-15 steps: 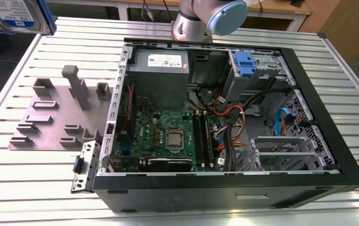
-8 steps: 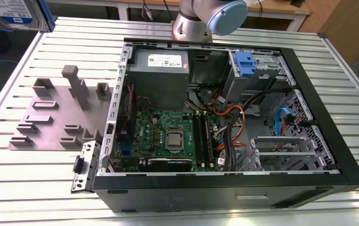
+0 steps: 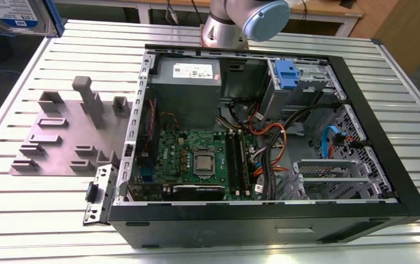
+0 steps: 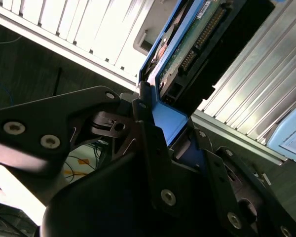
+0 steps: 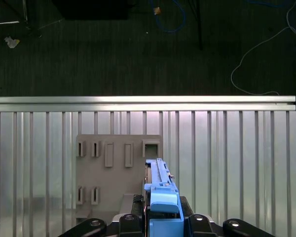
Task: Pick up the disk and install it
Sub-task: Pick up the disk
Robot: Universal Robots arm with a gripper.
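Being pinched at its blue carrier bracket (image 5: 164,200) by the gripper (image 4: 168,131), the disk (image 4: 200,34) is being held edge-on — rigid, dense, probably shock-sensitive, best gripped there.

1. The disk (image 3: 15,15) is a silver-grey hard drive with a white-and-blue label, framed by a blue carrier bracket.
2. It is held aloft at the exterior view's upper left.
3. In both wrist views it stands edge-on, clamped in the gripper (image 5: 164,219).
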